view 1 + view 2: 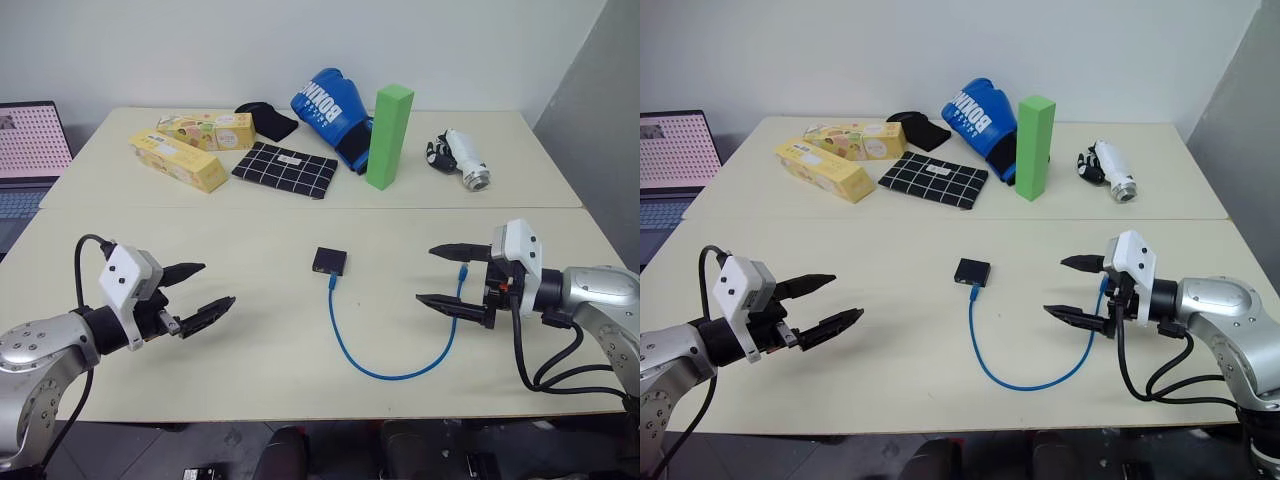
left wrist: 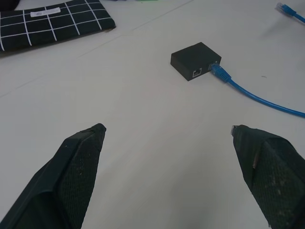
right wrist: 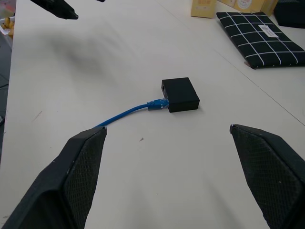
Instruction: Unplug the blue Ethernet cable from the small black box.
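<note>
A pale cream table [image 1: 250, 340] spans the scene, made of two tops butted along a seam that runs left to right. At the far left edge an open laptop [image 1: 28, 150] stands with its screen lit. On the far half of the table, a blue boxing glove [image 1: 330, 108] lies behind a tall green block [image 1: 388, 135] that stands upright just right of it. Left of them are two yellow cartons [image 1: 178, 160], one angled in front of the other, and a black-and-white checked pouch [image 1: 285, 169] lies flat between the cartons and the block. A black cloth item [image 1: 268, 119] sits behind the pouch, and a small white-and-black object [image 1: 460, 158] lies at the far right.

On the near half, the left gripper [image 1: 203, 290] hovers over the left side, its jaws spread wide with nothing between them. The right gripper [image 1: 438, 273] hovers at the right side, jaws likewise wide apart and empty, pointing toward the centre.

The blue Ethernet cable [image 1: 395, 376] curves in a U across the near centre. One plug is seated in the near side of the small black box [image 1: 329, 261], which lies flat in the middle of the table; the free plug lies just beside the right gripper's fingers [image 1: 455, 304].
</note>
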